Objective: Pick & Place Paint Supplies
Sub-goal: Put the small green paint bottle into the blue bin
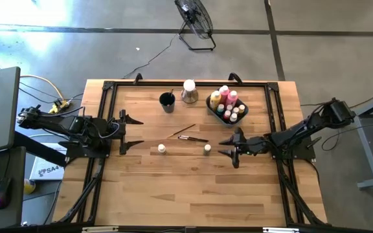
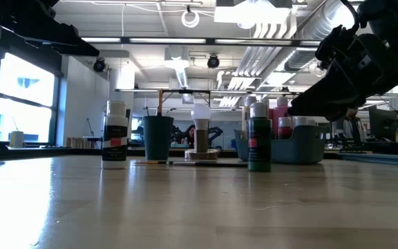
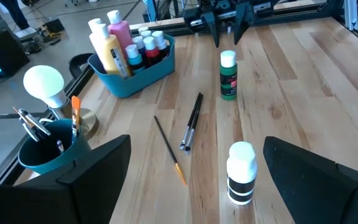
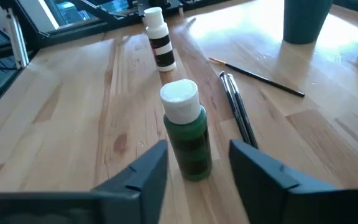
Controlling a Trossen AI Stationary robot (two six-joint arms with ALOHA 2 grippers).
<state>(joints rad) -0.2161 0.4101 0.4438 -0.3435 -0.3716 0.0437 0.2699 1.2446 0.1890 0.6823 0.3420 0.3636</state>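
A green paint bottle [image 4: 188, 134] with a white cap stands upright on the wooden table [image 1: 193, 188], right of centre [image 1: 207, 148]. My right gripper [image 4: 199, 182] is open, low over the table. Its fingers stand on either side of the bottle, just short of it, touching nothing [image 1: 223, 147]. A black-and-white bottle [image 1: 162, 149] stands to the green one's left. Three thin brushes [image 1: 188, 134] lie flat between the bottles and the far side. My left gripper [image 1: 138, 132] waits open at the table's left edge.
A grey-blue bin [image 1: 210, 105] at the far right holds several pink, yellow and small capped bottles. A dark cup [image 1: 167, 101] with brushes and a white bulb on a round base [image 1: 189, 90] stand at the far edge. Bare wood fills the near half.
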